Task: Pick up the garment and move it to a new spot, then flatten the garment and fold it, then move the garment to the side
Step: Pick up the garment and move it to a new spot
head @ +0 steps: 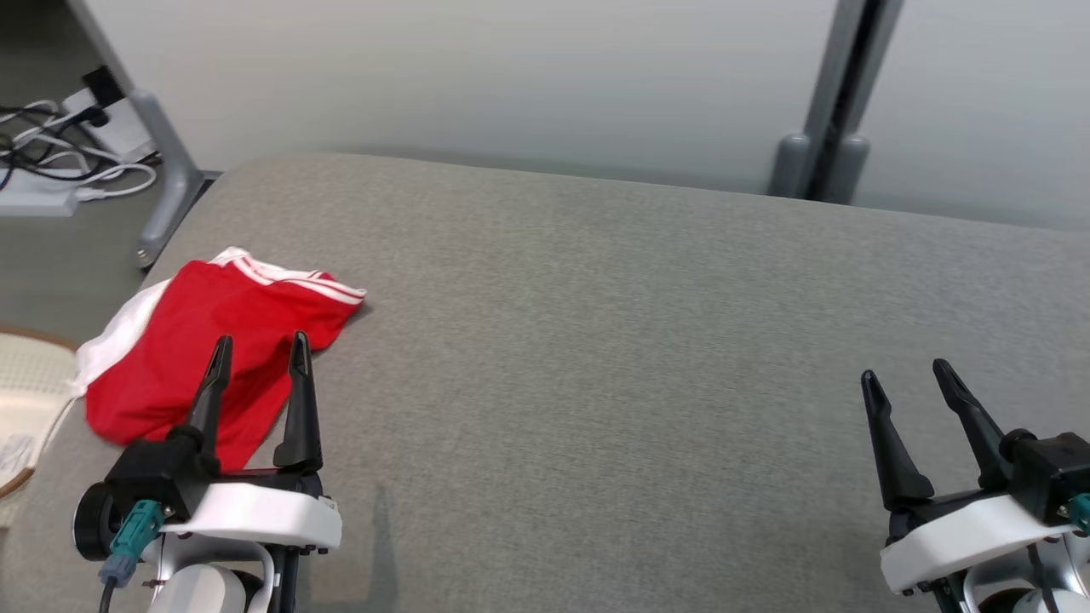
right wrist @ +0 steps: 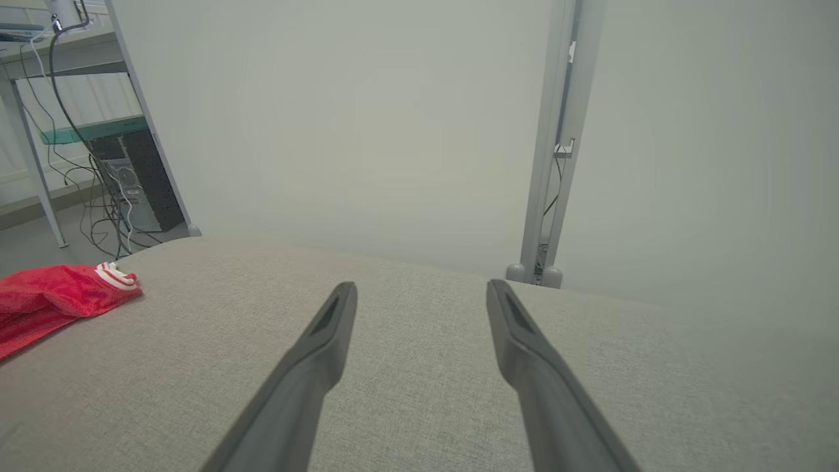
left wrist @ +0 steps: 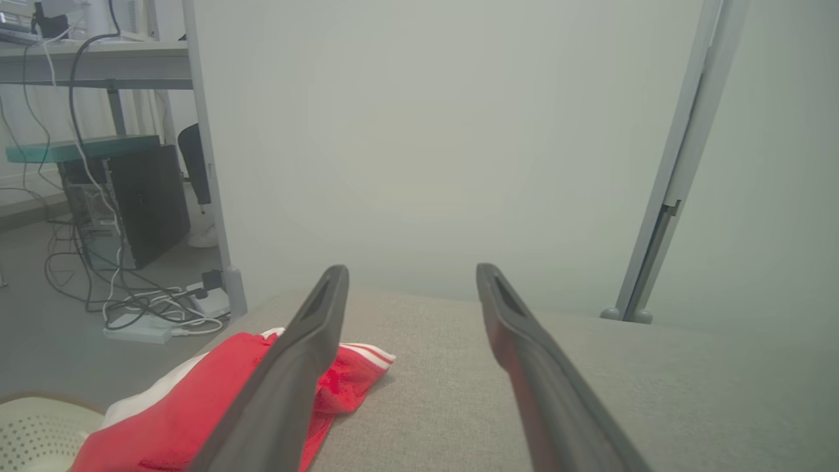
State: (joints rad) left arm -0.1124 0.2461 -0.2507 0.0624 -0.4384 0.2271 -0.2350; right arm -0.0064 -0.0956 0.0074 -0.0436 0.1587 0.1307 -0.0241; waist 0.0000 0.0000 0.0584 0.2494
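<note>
At the near left of the head view, the left tool (head: 261, 339) hangs with its two dark fingers spread wide and nothing between them, its tips over the near part of the garment (head: 196, 332). They do not touch the cloth. At the near right, the right tool (head: 904, 369) is just as wide and empty, well apart from the cloth. The garment, red with white stripes, lies crumpled at the left edge of the grey counter (head: 596, 340). A white part of it droops over that edge towards a pale, holed object (head: 21, 400) below, perhaps a basket. The pick-up looks not yet begun. The main risk, I judge, is that edge: a descent that shoves sideways instead of pinching could slide the heap off the counter. A shallow pinch may catch one layer only, so the rest trails and drags, while a deep one may nip the counter's own covering. Farther off, cables (head: 51, 162) lie on the floor, a poor place for a dropped garment to land.
</note>
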